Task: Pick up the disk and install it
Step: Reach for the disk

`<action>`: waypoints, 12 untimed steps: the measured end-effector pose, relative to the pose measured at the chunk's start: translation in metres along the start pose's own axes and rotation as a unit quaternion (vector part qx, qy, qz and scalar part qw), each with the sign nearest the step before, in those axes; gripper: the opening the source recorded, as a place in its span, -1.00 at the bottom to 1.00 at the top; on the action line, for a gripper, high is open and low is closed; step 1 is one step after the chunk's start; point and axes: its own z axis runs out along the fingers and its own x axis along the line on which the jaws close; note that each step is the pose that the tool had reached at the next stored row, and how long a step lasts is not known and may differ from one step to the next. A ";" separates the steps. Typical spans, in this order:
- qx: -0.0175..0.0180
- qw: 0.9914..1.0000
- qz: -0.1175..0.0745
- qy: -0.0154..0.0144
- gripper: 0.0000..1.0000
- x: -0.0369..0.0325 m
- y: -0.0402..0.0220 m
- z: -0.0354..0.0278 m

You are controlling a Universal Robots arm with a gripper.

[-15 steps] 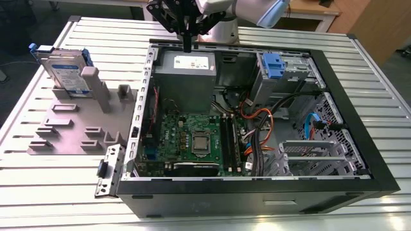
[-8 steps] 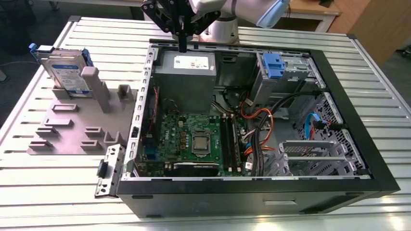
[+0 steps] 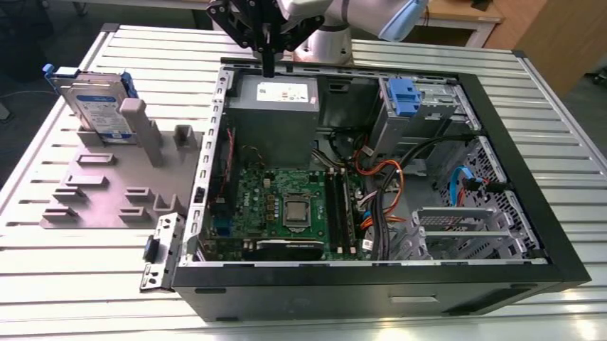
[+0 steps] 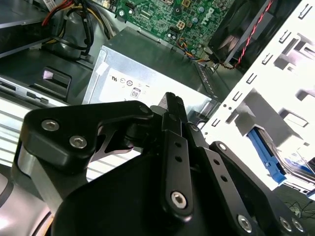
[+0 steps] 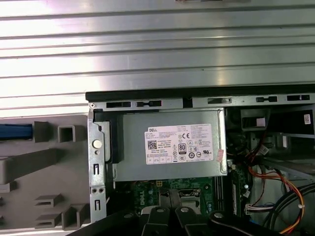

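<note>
One disk (image 3: 99, 106) stands in one grey holder (image 3: 104, 192); one tool (image 3: 269, 69), pressed together, empty

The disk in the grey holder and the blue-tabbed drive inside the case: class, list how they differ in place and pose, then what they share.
The disk stands on edge in the grey slotted holder, outside the computer case; the caged drive sits inside the case. The disk shows its broad white-and-blue labelled face; the caged drive shows mainly its blue tab, with the grey metal cage around it. Both carry blue plastic parts.
</note>
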 end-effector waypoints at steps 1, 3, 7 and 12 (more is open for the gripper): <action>0.000 1.000 0.000 0.000 -0.79 0.0002 0.0000 0.0000; 0.000 1.000 0.000 0.000 -0.79 0.0006 0.0000 0.0000; 0.000 1.000 0.000 0.000 -0.79 0.0023 -0.0002 0.0000; 0.000 1.000 0.000 0.000 -0.79 0.0034 -0.0003 -0.0001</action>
